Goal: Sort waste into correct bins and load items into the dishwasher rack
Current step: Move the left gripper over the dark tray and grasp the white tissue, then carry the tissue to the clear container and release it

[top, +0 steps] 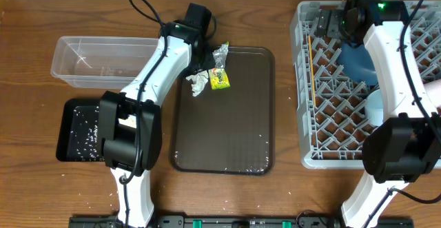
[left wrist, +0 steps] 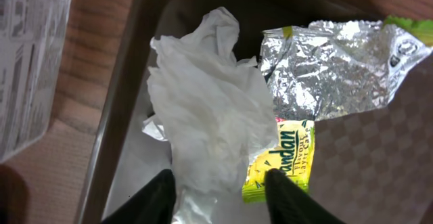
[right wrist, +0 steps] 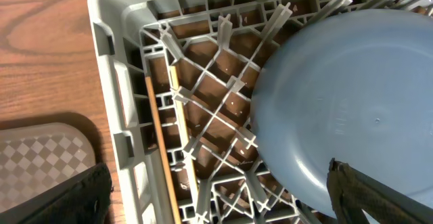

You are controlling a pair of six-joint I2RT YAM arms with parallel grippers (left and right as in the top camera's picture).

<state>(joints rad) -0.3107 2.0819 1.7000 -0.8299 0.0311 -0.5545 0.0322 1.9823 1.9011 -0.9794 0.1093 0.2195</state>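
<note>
Crumpled white paper (top: pixel 198 83) and a silver-and-yellow foil wrapper (top: pixel 220 68) lie at the far left corner of the brown serving tray (top: pixel 227 131). My left gripper (left wrist: pixel 220 197) is open, its fingers either side of the paper's near end (left wrist: pixel 210 116), with the wrapper (left wrist: pixel 338 68) beside it. In the grey rack (top: pixel 306 118) the large blue bowl (top: pixel 358 63) lies upside down, with the chopsticks (top: pixel 311 69) along the left wall and the small light-blue bowl (top: pixel 375 107) nearby. My right gripper (right wrist: pixel 220 197) is open above the rack, beside the large bowl (right wrist: pixel 345 102). Carrot and cup are out of view.
The clear tub (top: pixel 96 63) stands at the far left. The black tray (top: pixel 69 118) in front of it holds scattered rice grains. A few grains lie along the brown tray's near edge (top: pixel 220 164). Both arms' bases stand at the near table edge.
</note>
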